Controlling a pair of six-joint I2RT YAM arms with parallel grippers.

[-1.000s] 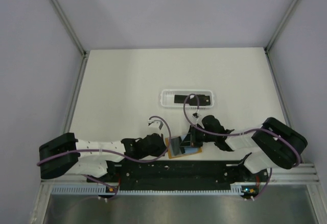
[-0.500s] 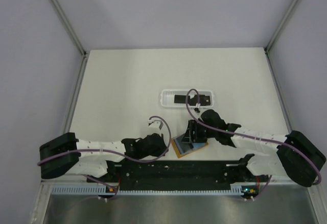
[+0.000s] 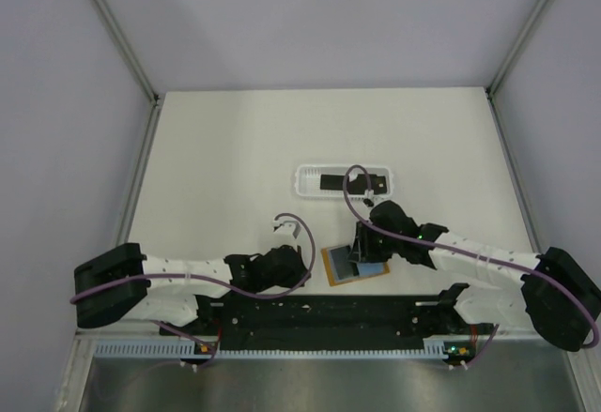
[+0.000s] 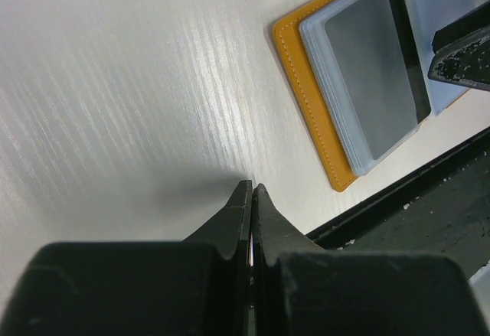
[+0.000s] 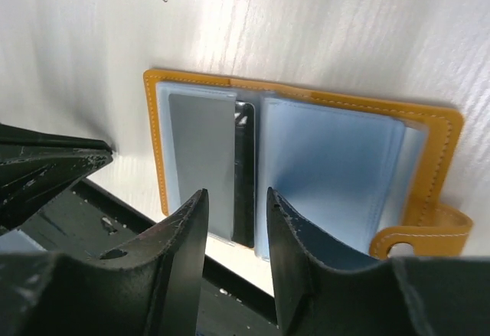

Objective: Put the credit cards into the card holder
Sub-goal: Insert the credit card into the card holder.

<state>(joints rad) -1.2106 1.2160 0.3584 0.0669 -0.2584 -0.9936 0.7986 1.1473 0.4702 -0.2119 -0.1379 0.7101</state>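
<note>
My left gripper [image 4: 251, 189] sits just left of the card holder [image 4: 312, 110], its fingers pressed together on nothing. The holder lies open near my bases, most of its orange cover hidden under pale blue sleeves. One credit card [image 4: 371, 83] sits in the left sleeve. Glare greys its face, and only a dark edge reads plainly. My right gripper [image 5: 236, 194] hangs over the holder's spine, fingers parted and empty, blocking the overhead view of the middle. The holder's tab [image 5: 413, 236] pokes out partly behind my finger. Beyond the holder, a white tray [image 3: 302, 183] holds two more credit cards [image 3: 331, 182], and my purple cable [image 3: 349, 196] crosses that tray.
</note>
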